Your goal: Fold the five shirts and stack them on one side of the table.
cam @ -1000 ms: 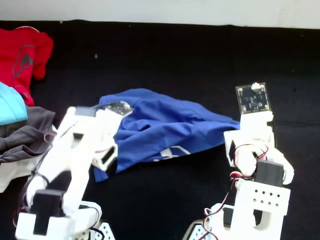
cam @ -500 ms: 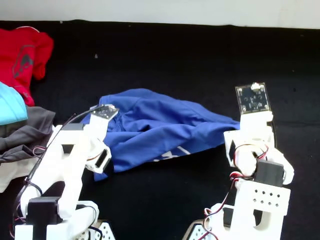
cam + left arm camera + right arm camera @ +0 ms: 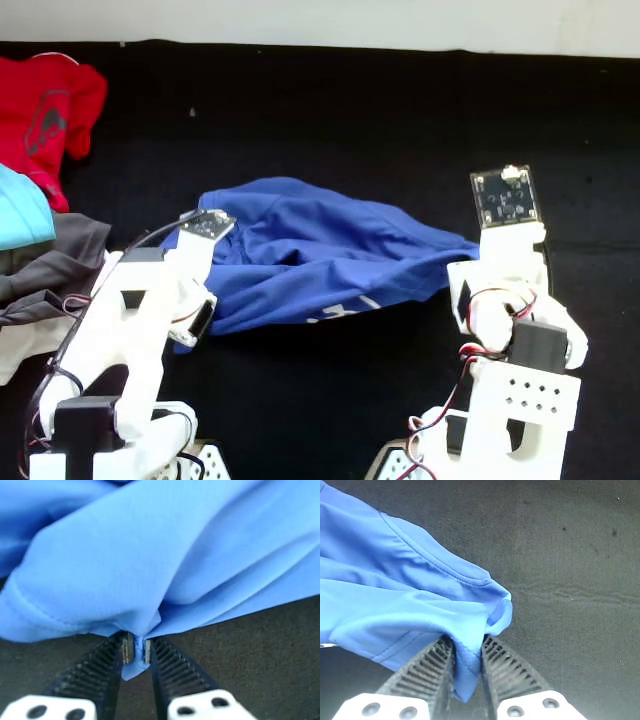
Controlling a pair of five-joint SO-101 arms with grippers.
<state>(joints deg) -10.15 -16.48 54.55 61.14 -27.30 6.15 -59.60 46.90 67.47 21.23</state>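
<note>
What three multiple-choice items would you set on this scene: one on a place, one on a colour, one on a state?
1. Where on the table does the red shirt lie?
A) at the far left corner
B) between the arms
C) at the right edge

2. What colour is the table?
A) white
B) green
C) black

3. How is the left gripper?
A) open
B) shut on the blue shirt
C) shut on nothing

Key:
1 A: the high view shows it at the far left corner.
2 C: the surface is black all around the shirts.
3 B: the left wrist view shows blue cloth pinched between the fingertips.
</note>
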